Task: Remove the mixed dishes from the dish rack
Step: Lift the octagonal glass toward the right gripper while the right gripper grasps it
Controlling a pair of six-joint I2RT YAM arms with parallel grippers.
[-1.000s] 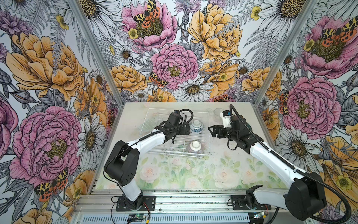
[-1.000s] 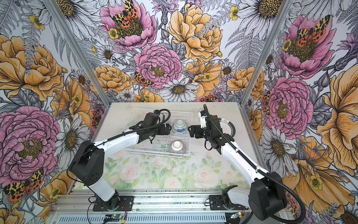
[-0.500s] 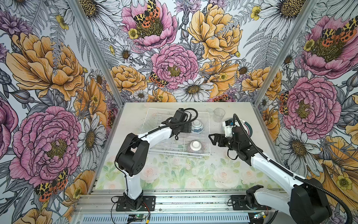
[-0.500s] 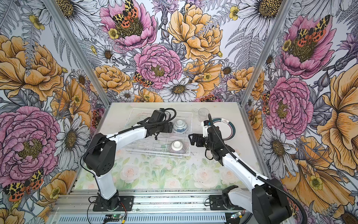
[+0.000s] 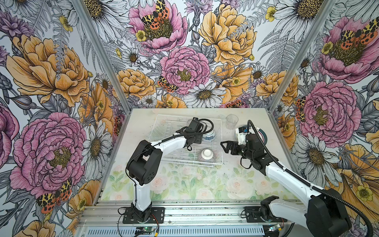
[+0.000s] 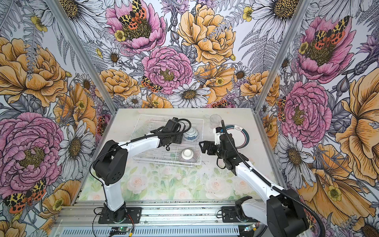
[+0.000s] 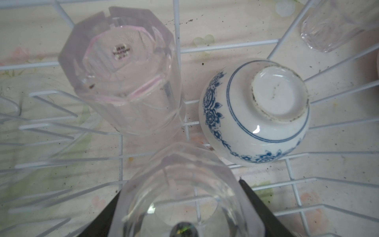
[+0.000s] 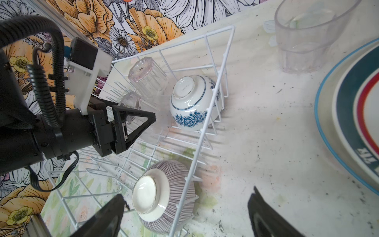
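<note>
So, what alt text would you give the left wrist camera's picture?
The left gripper straddles an upside-down clear faceted glass tumbler in a white wire dish rack. A second upturned tumbler and an upturned blue-and-white floral bowl stand close by in the rack.

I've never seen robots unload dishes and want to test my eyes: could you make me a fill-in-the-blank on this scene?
The floral bowl and ribbed bowl sit ____ down in the dish rack.
The rack holds ____ clear tumblers.
The right gripper is ____.
The teal-rimmed plate lies ____ the rack.
Missing: upside; two; open; outside.
</note>
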